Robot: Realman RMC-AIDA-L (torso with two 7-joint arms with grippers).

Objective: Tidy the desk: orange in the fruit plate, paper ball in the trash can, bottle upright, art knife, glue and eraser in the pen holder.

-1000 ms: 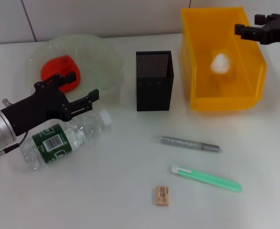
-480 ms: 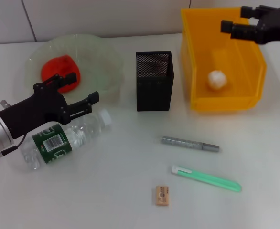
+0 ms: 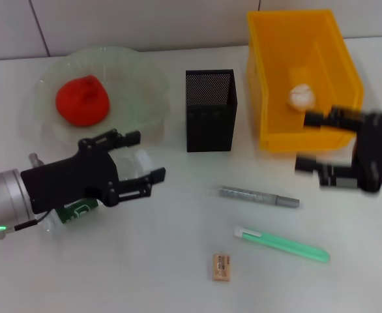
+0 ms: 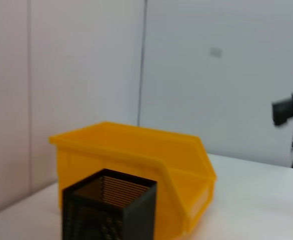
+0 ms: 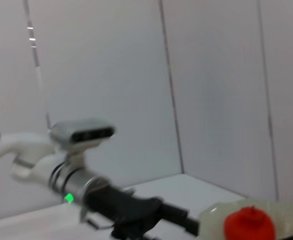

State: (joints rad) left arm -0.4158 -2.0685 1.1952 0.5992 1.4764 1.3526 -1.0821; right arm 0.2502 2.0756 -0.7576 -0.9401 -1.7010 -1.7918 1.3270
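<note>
I've got the left gripper (image 3: 135,160) low over the bottle (image 3: 80,208) near the desk's left front, fingers spread wide w/ nothing clamped between them. The bottle lies on its side, mostly hidden under the arm; I only see a bit of green label and clear plastic. Can't tell if the fingers touch it.

Right gripper (image 3: 311,140) sits just in front of the yellow bin (image 3: 269,65), above the desk, blurred. Its two fingers stand apart, nothing held.

Orange (image 3: 82,100) is in the glass plate (image 3: 145,78) at back left. Paper ball (image 3: 302,96) rests inside the bin, toward its front wall. Black mesh pen holder (image 3: 209,111) stands upright between plate and bin, just beside the bin.

On the desk in front of the holder: the grey glue stick (image 3: 259,196) lies nearest the holder, the green knife (image 3: 281,243) lies nearer the front edge, roughly parallel to it, and the eraser (image 3: 221,267) lies closest to me, apart from both. None of the 3 is in the holder.

Left wrist view: holder and bin side by side, w/ the right gripper a dark blur at far edge. Right wrist view: the left arm, plus the orange in the plate.
</note>
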